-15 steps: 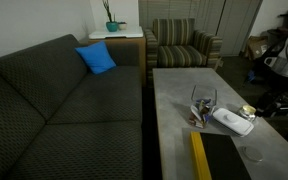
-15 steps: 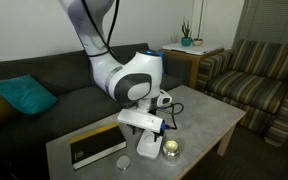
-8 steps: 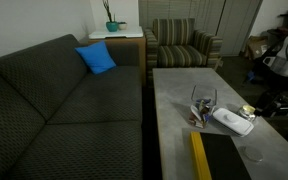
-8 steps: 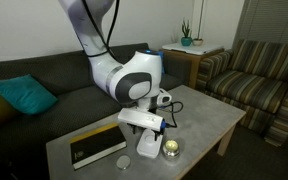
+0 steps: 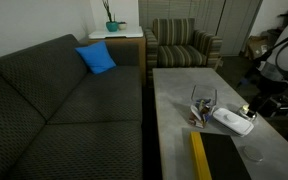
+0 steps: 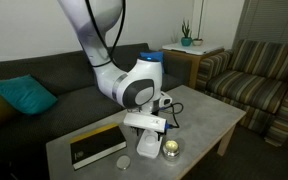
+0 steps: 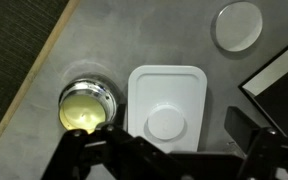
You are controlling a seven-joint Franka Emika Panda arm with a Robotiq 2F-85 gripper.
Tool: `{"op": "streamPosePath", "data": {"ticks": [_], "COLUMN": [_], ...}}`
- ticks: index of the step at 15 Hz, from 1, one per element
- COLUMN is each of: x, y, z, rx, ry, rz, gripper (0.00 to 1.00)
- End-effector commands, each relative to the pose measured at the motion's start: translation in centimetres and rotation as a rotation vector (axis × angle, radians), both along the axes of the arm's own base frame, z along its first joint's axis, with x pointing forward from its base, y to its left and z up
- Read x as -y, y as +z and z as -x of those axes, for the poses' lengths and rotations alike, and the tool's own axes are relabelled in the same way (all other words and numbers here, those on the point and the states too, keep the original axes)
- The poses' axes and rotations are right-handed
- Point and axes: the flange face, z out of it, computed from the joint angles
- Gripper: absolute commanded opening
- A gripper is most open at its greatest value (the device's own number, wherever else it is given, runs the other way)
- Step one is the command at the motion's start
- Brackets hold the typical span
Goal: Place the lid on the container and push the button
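Note:
The white lid (image 7: 166, 95) lies flat on the grey table, with a round raised button (image 7: 166, 124) on it. It also shows in both exterior views (image 5: 232, 120) (image 6: 149, 148). My gripper (image 7: 169, 152) hovers just above the lid, open, with one dark finger on each side of it. In one exterior view the gripper (image 5: 248, 107) (image 6: 148, 128) sits over the lid. The clear container (image 5: 203, 104) with dark bits at its bottom stands upright beside the lid. It is partly hidden behind the gripper in an exterior view (image 6: 170, 106).
A small round yellowish tin (image 7: 86, 105) (image 6: 170, 148) stands close beside the lid. A small white disc (image 7: 238, 25) (image 6: 124, 161) and a black book with a yellow edge (image 5: 209, 158) (image 6: 94, 145) lie nearby. A dark sofa (image 5: 54, 100) runs along one table edge.
The arm has shifted its pose a little above the lid. The lid, container and tin have not moved.

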Motion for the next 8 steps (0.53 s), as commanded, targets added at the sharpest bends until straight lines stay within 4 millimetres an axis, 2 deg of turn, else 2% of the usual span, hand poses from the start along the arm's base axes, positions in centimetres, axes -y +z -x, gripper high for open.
{"op": "streamPosePath", "data": {"ticks": [1, 4, 8], "x": [-0.69, -1.21, -1.34], "y": [-1.74, -2.55, -2.39], "z": [-1.22, -1.8, -1.63], "rx": [0.01, 0.011, 0.02], "ry": [0.036, 0.056, 0.042], "rz": [0.022, 0.013, 0.01], "gripper": [1.0, 1.0, 1.0]}}
